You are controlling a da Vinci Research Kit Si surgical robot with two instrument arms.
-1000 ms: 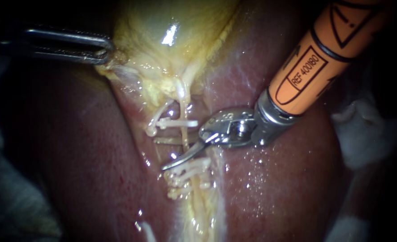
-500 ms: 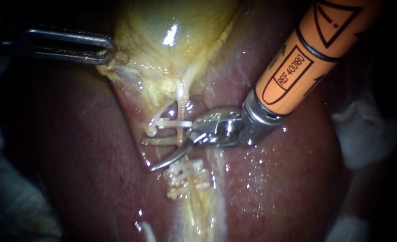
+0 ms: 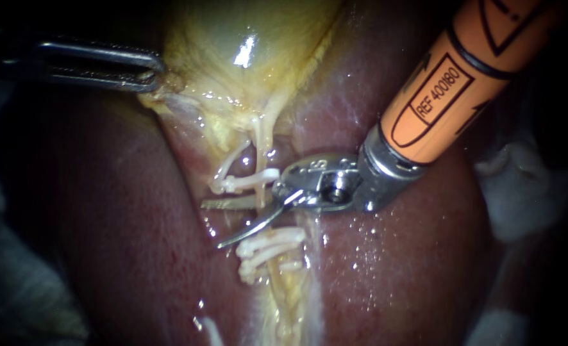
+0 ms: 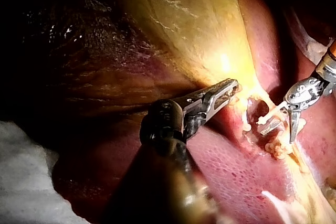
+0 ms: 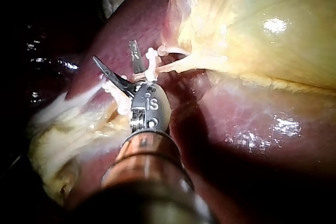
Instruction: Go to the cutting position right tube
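Note:
The yellow gallbladder (image 3: 245, 38) lies at the top, on the dark red liver (image 3: 104, 211). Below it the right tube (image 3: 261, 144) runs down between an upper white clip (image 3: 249, 182) and a lower cluster of clips (image 3: 268, 247). Another white clip (image 3: 231, 159) lies just to its left. My right instrument (image 3: 211, 224), on an orange shaft, has its blades open, and they straddle the right tube between the clips. In the right wrist view the right instrument's blades (image 5: 113, 51) are spread at the clips. My left instrument (image 3: 150, 72) is shut on the gallbladder's edge; the left wrist view shows the left instrument (image 4: 226, 90) there too.
White gauze (image 3: 521, 192) lies at the right beside the liver, and more gauze (image 4: 26, 182) shows in the left wrist view. Yellow fatty tissue (image 3: 284, 307) runs down below the lower clips.
My right instrument's open blades have slid to the left across the right tube between the clips. The upper clip has tilted slightly. My left instrument has held still.

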